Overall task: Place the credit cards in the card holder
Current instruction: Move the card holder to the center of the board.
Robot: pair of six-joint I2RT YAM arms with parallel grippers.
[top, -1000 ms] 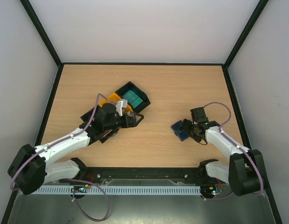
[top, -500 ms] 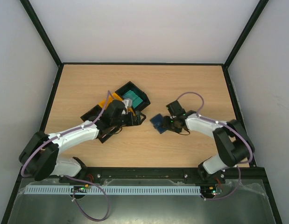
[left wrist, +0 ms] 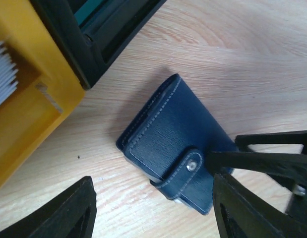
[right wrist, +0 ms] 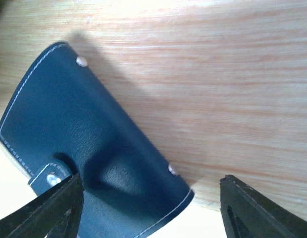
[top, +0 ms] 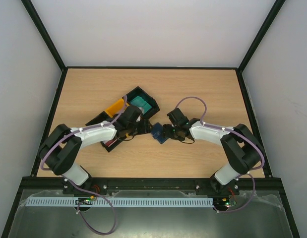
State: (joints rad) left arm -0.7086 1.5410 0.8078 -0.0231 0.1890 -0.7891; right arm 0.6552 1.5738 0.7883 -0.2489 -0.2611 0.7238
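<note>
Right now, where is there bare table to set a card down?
Bare table: the far strip behind the black tray, the far right corner beyond the right arm, and the near strip between the card holder and the front rail. Crowded: the middle, where yellow tray, card holder and left arm meet.

On the top camera, about midway between the table's (top: 203, 89) left and right edges, I get most of the card holder (top: 157, 134). The left gripper (top: 146, 128) and right gripper (top: 165, 132) cover the rest, and their fingertips are too small there for me to judge contact. The left arm (top: 98, 135) hides part of the yellow tray (top: 115, 106).

On the left wrist camera that tray and a stack of credit cards (left wrist: 3, 72) run off the left edge, so I cannot count them. The black tray (left wrist: 108, 34) runs off the top and my fingers (left wrist: 69, 213) off the bottom.

On the right wrist camera the holder's lower end is cut off at the bottom, and one finger covers part of its clasp tab (right wrist: 49, 176).
</note>
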